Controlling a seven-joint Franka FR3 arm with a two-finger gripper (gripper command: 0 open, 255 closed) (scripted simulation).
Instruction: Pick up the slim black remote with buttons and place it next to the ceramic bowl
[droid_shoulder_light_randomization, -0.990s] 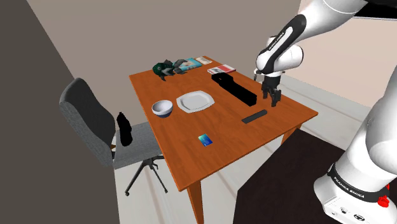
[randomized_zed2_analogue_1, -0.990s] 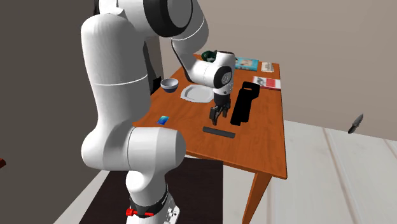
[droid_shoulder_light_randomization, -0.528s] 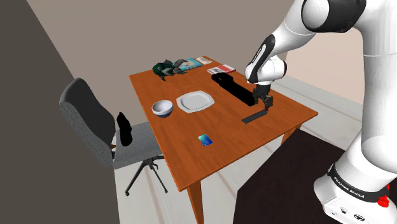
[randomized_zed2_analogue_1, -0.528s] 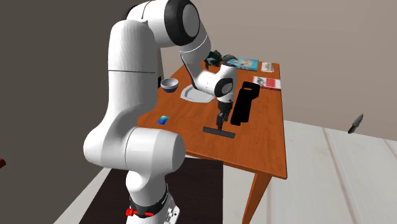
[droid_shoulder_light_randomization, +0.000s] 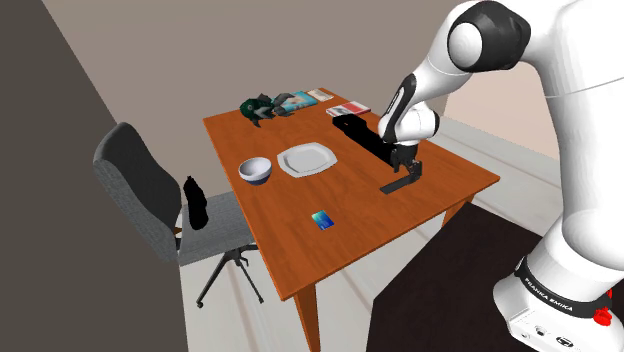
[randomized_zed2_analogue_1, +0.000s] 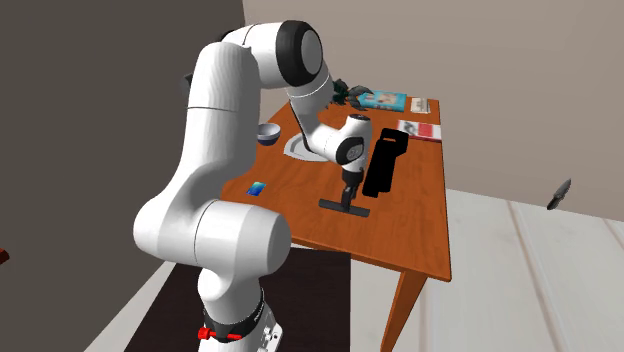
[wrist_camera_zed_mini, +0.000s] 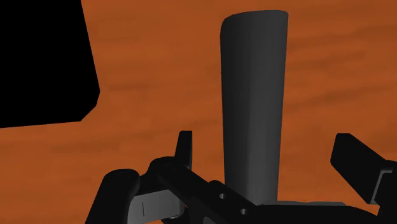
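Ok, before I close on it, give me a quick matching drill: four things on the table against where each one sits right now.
Things:
1. slim dark remote
2. bowl
3. white plate
4. blue card

Places:
a. between the bowl and the long black box
b. alone, toward the table's front edge
c. between the fingers of the open gripper
d. on the shoulder view's left of the plate

Pairs: 1-c, 2-d, 3-a, 4-b

Slim dark remote (wrist_camera_zed_mini: 254, 95) lies flat on the bench, right between my hand's (wrist_camera_zed_mini: 264, 143) spread fingers, untouched; pale bowl (droid_shoulder_light_randomization: 255, 170) sits upright, well apart.
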